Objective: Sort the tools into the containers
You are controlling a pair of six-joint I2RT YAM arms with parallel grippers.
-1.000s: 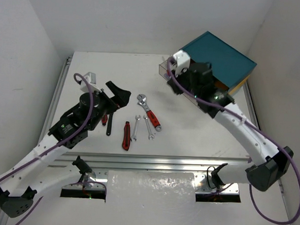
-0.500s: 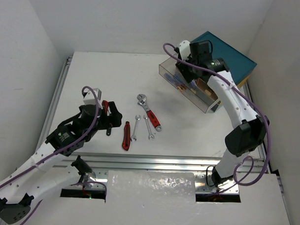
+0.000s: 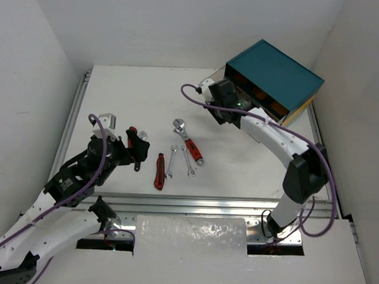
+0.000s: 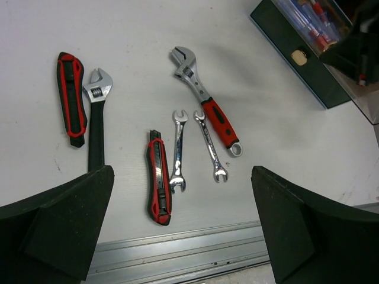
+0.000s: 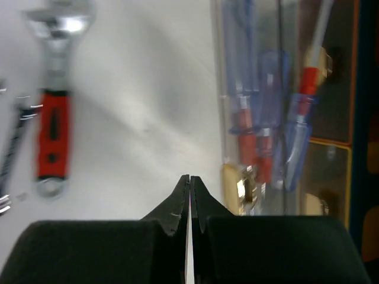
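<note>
**Both arms repositioned, all loose tools still unsorted.** The right end effector (image 5: 189,180), raised above the translucent smoky drawer (image 5: 284,59) half a second earlier, now sits low at the drawer's front. Its tips are pressed together and hold nothing. The cream knob (image 5: 237,184) lies just to its right; contact cannot be judged. The drawer still stands out of the teal-topped chest (image 3: 276,70), with blue- and red-handled screwdrivers (image 5: 269,136) inside.

The left end effector (image 4: 182,177) has drawn back from over the tools and hangs empty, fingers wide apart. On the white surface (image 4: 136,35) the two slim silver spanners (image 4: 177,151) lie directly ahead of it. A red-and-black folding tool (image 4: 159,183) lies just to their left, and the red-handled adjustable wrench (image 4: 204,100) lies farther ahead. The dark-handled adjustable wrench (image 4: 95,127) and a second red-and-black tool (image 4: 71,97) lie ahead of the left finger.

With six tools outside any container, sorting appears barely begun. The left arm seems placed for the next pick.
</note>
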